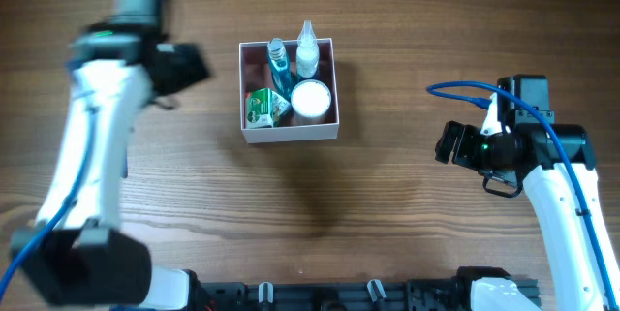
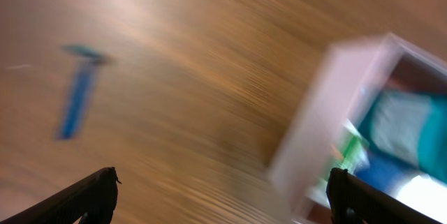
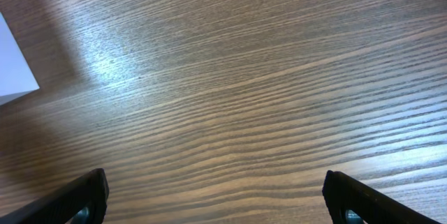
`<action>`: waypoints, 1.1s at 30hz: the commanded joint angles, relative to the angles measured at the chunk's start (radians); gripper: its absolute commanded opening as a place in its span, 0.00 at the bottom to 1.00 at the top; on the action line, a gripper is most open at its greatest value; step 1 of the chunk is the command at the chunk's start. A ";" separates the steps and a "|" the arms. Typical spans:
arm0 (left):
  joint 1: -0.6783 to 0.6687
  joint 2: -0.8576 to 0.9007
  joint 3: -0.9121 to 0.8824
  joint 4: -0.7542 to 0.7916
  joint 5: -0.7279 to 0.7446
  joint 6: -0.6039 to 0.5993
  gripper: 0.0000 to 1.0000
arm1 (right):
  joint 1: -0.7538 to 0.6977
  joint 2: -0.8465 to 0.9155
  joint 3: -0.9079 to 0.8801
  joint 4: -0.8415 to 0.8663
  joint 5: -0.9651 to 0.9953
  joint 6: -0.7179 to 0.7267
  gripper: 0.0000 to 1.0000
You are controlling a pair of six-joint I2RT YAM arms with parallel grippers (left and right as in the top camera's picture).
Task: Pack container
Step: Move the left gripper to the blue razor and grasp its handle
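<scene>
Two arms flank the box [image 1: 289,134], near the middle of the far edge of the bench [image 1: 387,214]. The left gripper [image 2: 223,185] is beside its left wall and the right gripper [image 3: 216,189] well off right, both spread wide and empty. Inside stand a blue bottle [image 1: 279,64], a clear bottle [image 1: 307,49], a jar [image 1: 311,99] and a green packet [image 1: 263,106].

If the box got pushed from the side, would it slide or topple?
Probably slide: the box is low and wide on the smooth table. Its thin cardboard walls might bend under a pinch. The clear bottle and blue bottle seem to poke past the rim, so they could wobble or fall.
</scene>
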 commanded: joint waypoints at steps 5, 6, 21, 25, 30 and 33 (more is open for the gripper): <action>0.349 -0.003 -0.153 0.033 -0.023 0.010 0.95 | 0.002 0.003 -0.003 0.003 -0.012 -0.018 1.00; 0.371 -0.004 -0.196 0.057 -0.019 0.018 0.95 | 0.002 0.003 -0.003 0.003 -0.012 -0.017 1.00; 0.414 0.082 -0.461 0.406 -0.016 0.277 1.00 | 0.002 0.003 -0.003 0.002 -0.012 -0.018 1.00; 0.414 0.153 -0.461 0.426 0.016 0.312 1.00 | 0.002 0.003 -0.003 0.002 -0.012 -0.018 1.00; 0.414 0.230 -0.461 0.476 0.061 0.364 1.00 | 0.002 0.003 -0.003 0.000 -0.012 -0.017 1.00; 0.414 0.262 -0.461 0.494 0.084 0.411 0.99 | 0.002 0.003 -0.003 -0.001 -0.012 -0.018 1.00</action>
